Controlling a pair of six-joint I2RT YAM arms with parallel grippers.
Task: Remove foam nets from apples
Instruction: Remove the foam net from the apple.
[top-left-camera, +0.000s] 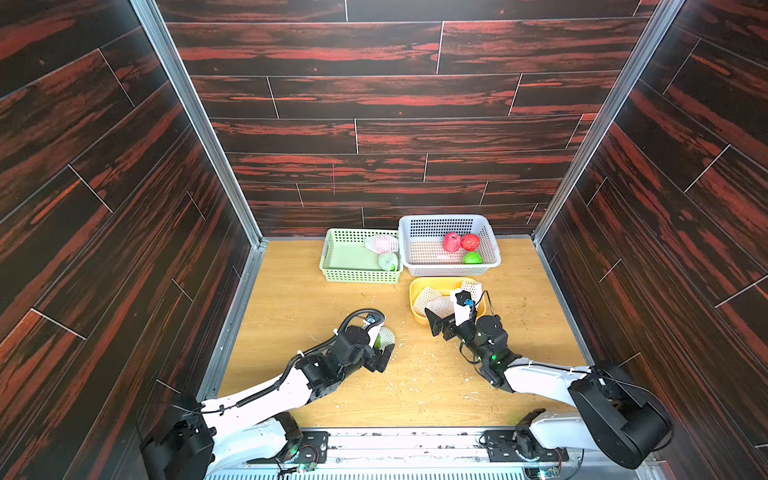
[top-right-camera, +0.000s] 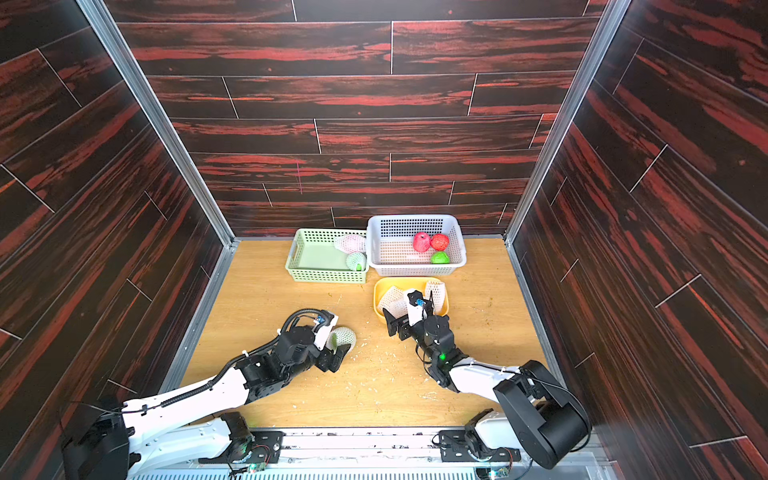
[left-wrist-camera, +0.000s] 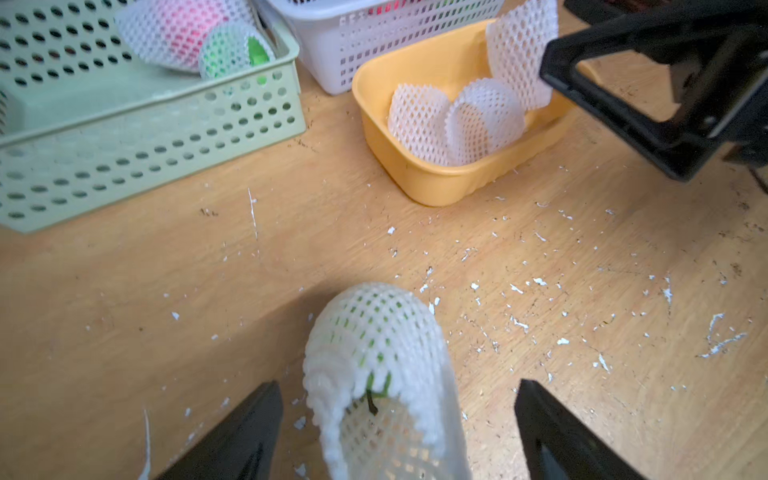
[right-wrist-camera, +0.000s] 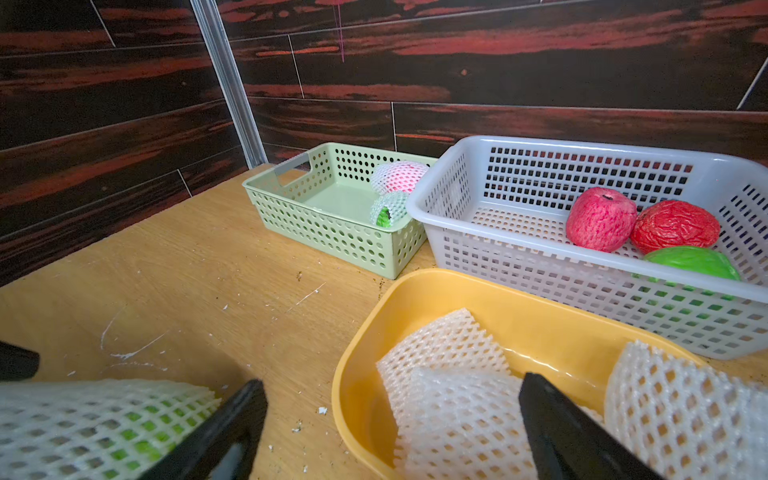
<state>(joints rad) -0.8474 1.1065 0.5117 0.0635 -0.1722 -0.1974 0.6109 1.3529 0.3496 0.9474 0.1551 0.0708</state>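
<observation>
The foam net (left-wrist-camera: 374, 328) hides most of the green apple (left-wrist-camera: 379, 383).

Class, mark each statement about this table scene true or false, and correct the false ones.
1. The white basket holds three bare apples. True.
2. The yellow tray holds fruit. False: only empty foam nets lie in it.
3. The green basket is empty. False: two netted apples lie in it.
4. The left hand is shut. False: it is open, its fingers either side of a netted green apple on the table.
5. The right hand is open. True.
</observation>
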